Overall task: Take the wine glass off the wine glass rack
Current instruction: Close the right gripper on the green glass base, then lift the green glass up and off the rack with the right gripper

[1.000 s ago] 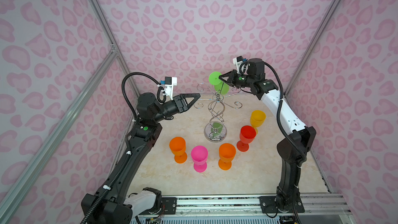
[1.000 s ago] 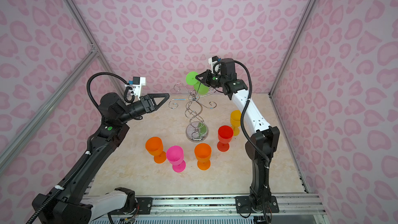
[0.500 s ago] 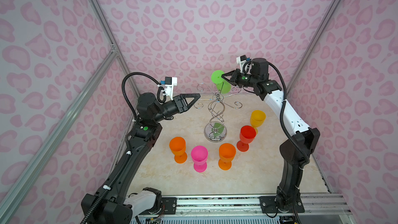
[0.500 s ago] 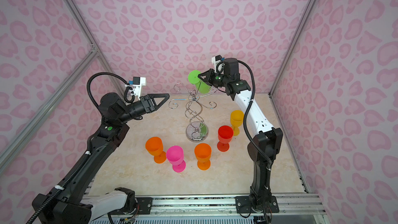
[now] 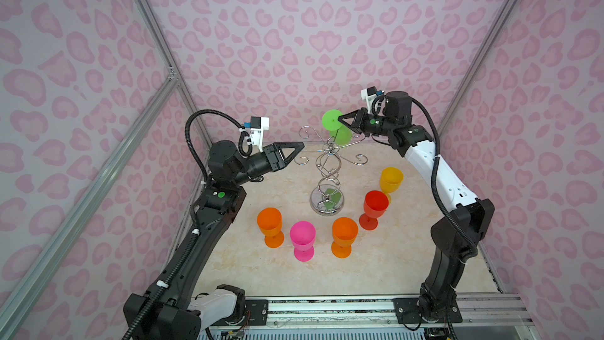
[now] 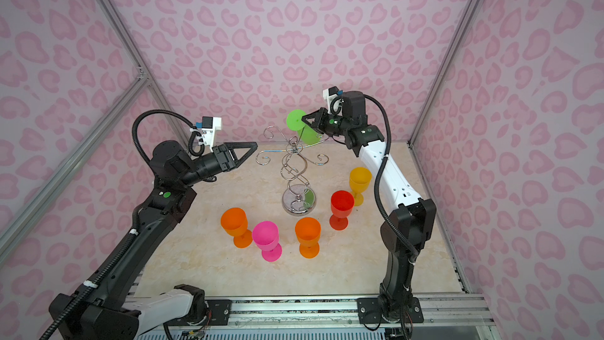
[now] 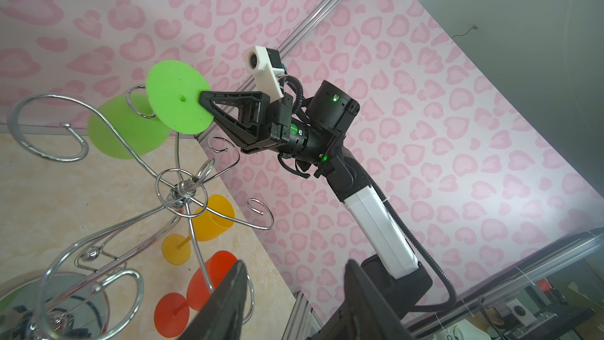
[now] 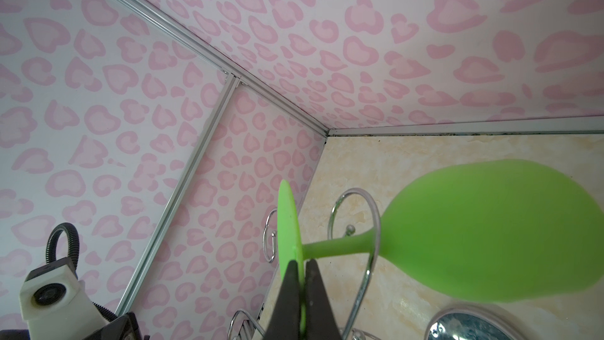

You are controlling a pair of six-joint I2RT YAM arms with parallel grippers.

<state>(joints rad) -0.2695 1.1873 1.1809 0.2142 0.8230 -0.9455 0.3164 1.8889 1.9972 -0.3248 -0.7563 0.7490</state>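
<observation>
Arms rooted at near edge of table (image 5: 408,273), both bent inward toward wine glass rack (image 5: 329,171). Left forearm level, left gripper (image 5: 300,146) just short of a hook curl, jaws half apart, nothing between them. Farther back, right arm stretched long and high. Right gripper (image 5: 340,119) pinched closed on foot rim of green wine glass (image 5: 329,120). Glass upside down, somewhat tilted, at far hook, stem crossing its wire.

Both arms (image 5: 438,171) are matte black, each with one white link. Ribbed black cables (image 5: 209,112) run along them. The left gripper (image 5: 301,145) and right gripper (image 5: 340,118) have triangular skeletal jaws, white camera blocks (image 5: 258,129) and green lights (image 5: 221,194).
</observation>
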